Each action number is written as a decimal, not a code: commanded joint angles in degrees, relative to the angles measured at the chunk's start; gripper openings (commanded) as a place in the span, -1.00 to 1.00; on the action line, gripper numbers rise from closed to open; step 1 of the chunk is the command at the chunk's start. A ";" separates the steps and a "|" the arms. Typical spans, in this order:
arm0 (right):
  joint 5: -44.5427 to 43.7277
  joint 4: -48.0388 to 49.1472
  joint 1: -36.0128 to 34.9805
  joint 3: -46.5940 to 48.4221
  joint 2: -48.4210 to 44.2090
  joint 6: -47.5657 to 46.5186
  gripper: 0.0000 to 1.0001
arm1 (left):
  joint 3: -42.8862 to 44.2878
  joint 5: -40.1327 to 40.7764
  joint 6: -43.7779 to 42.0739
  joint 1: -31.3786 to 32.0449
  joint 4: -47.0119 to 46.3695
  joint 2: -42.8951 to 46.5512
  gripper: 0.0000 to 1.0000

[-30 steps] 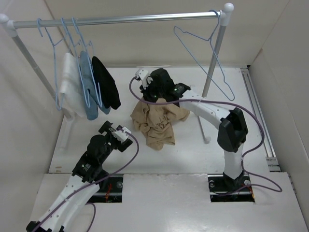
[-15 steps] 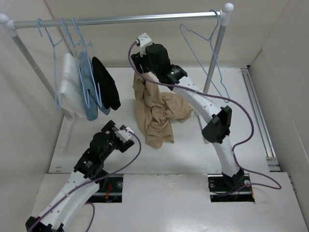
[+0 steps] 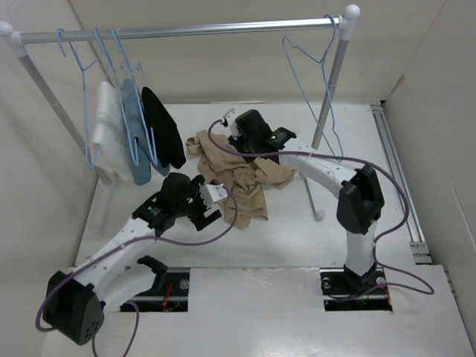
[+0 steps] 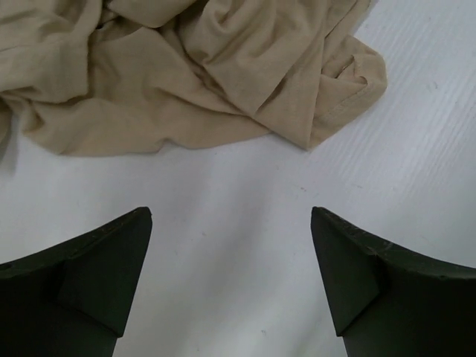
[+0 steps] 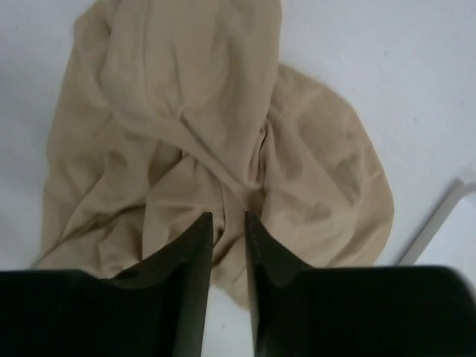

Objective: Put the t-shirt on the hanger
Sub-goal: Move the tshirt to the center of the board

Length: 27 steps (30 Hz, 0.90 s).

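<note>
Shirt [image 3: 238,182] is lying heaped again after the lift; right gripper [image 5: 229,217], pressed together and empty, is hovering above it; left gripper [image 4: 230,216], spread, is approaching it, so regrasp is pending.

a metal rail [image 3: 186,30] spans the far edge of the white table [image 3: 282,230]. near the far left corner, a white garment [image 3: 108,137], blue garment [image 3: 135,134] and black garment [image 3: 165,130] hang side by side on blue hangers [image 3: 97,33].
</note>
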State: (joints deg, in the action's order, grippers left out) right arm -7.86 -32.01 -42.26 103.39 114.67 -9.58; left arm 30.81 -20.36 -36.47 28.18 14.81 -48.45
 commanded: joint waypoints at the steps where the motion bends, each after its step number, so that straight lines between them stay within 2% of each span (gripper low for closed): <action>1: 0.65 1.78 -0.63 -4.94 -8.32 1.40 -0.50 | 5.04 -4.78 -1.59 1.69 -0.92 -7.07 0.71; 2: 0.13 1.25 -0.63 -6.44 -8.93 2.02 -0.68 | 5.66 -4.78 -2.20 3.53 -1.62 -8.49 0.71; 3: -0.40 1.25 -0.63 -8.45 -9.64 2.03 -0.68 | 6.28 -4.78 -2.73 4.33 -3.45 -9.64 0.71; 4: -0.40 0.12 -0.63 -9.08 -9.64 2.55 -0.52 | 6.28 -4.25 -3.25 5.12 -4.60 -10.69 0.71; 5: -1.01 -0.76 -0.11 -9.09 -9.64 2.55 -0.27 | 6.28 -3.38 -3.78 6.87 -5.92 -12.88 0.75; 6: -1.54 -1.73 -0.10 -9.09 -9.03 2.55 0.08 | 6.28 -2.50 -3.79 7.58 -8.80 -14.12 0.78; 7: -2.07 -3.74 -0.10 -9.09 -7.81 2.55 0.18 | 5.76 -1.62 -4.66 8.11 -10.40 -15.35 0.81; 11: -2.87 -6.48 1.38 -9.09 -6.13 3.78 0.28 | 6.45 1.29 -7.02 8.64 -16.30 -23.42 0.92; 13: -2.87 -6.49 2.87 -9.09 -6.13 4.39 0.28 | 7.85 0.68 -9.22 8.64 -16.30 -25.90 0.98; 18: -0.67 -7.71 5.26 -10.22 -5.51 4.40 0.26 | 13.30 0.67 -15.02 9.17 -13.41 -35.64 0.95; 20: 1.35 -7.72 5.26 -11.71 -5.51 2.82 0.20 | 15.67 0.15 -18.63 9.17 -11.31 -37.77 0.78; 21: 2.05 -7.72 4.65 -12.51 -6.90 2.21 0.20 | 16.21 0.14 -19.42 9.17 -10.60 -38.47 0.59; 24: 6.09 -7.01 4.64 -16.10 -8.05 2.20 0.20 | 16.74 -2.84 -21.45 9.17 -6.83 -39.27 0.29; 25: 7.06 -6.40 4.64 -17.08 -8.06 2.20 0.20 | 16.74 -2.84 -21.45 9.17 -6.11 -39.27 0.14; 26: 8.55 -6.40 4.64 -18.04 -8.06 2.20 0.20 | 16.74 -2.23 -20.76 9.17 -6.11 -39.27 -0.36; 27: 9.52 -5.79 4.64 -20.14 -8.58 2.20 0.20 | 17.26 -1.18 -19.44 9.17 -5.32 -39.27 -0.75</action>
State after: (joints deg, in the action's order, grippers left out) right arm -3.36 -38.52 -36.95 86.17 109.23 -6.87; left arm 45.95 -20.73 -54.37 37.06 5.69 -88.42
